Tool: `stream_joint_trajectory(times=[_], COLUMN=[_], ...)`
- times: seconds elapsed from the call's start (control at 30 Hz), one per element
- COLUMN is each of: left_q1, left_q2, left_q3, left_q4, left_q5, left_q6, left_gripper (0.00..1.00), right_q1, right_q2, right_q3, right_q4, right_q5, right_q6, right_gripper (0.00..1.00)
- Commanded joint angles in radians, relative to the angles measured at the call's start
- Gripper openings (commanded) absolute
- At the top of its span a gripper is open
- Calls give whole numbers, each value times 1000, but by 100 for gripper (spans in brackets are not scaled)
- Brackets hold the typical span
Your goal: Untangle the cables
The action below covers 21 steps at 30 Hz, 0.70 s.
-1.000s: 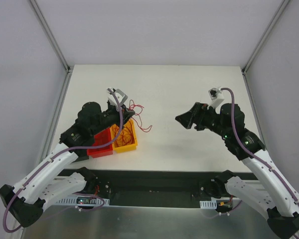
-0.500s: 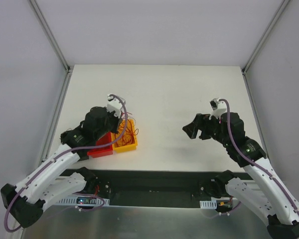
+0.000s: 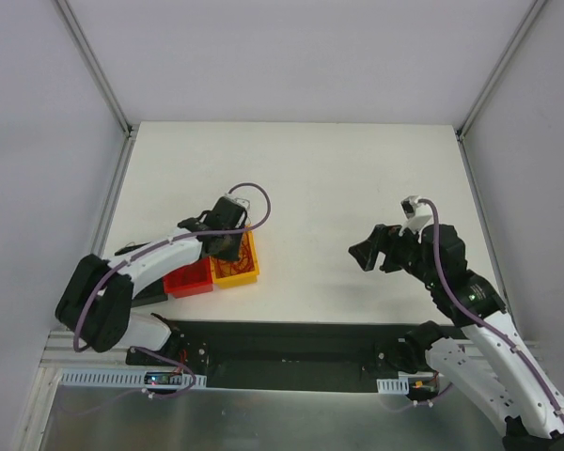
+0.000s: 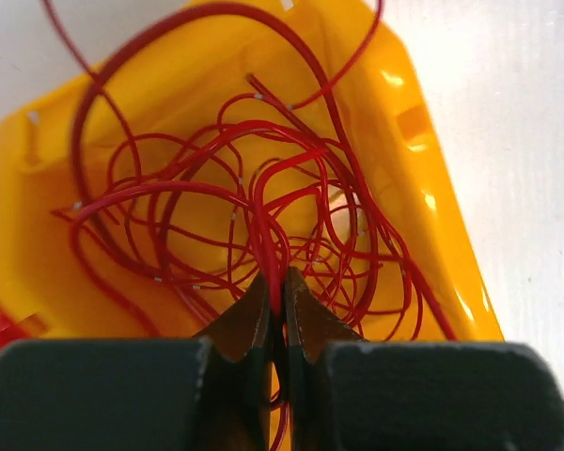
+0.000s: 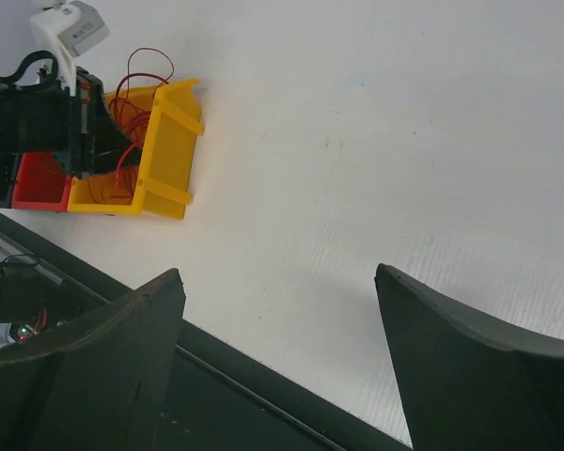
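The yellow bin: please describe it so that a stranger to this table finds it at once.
On the white table, look near the front edge, left side, where three small bins stand side by side. The yellow bin is the right one, holding tangled red cables, with the left end effector inside; its neighbour is the red bin.

Left gripper, a second ago raised above the top edge of the yellow bin at left-centre, has dropped into it, carrying in the red cables that trailed over the table; right gripper has retreated slightly toward lower right.
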Motion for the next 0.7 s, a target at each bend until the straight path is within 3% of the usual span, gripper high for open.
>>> stream_joint_trajectory(times=[0.0,0.13,0.27,0.3,0.37,0.5,0.67], left_q1=[14,14,14,15,17,31,49], left_q2=[138,238,145,104,10,-149,-277], left_q3=[60,82,67,60,60,97,154], left_q4=[-12,-12,-13,-13,-31,-76,-191], left_q5=[28,59,92,85,73,86,31], left_q6=[-195,-234,-203,-197,-183,-146,-73], left_gripper=[0,0,0,5,24,48,58], right_q1=[-11,-11,-11,-11,-12,-12,-12], right_q2=[34,57,22,16,5,34,65], right_q3=[25,19,-32,-41,-53,-29,9], right_q4=[20,15,18,18,21,12,-26], right_q5=[-41,-79,-38,-24,-17,-12,26], right_q6=[-17,-23,-14,-8,-3,-26,-60], right_gripper=[85,85,85,85,85,85,85])
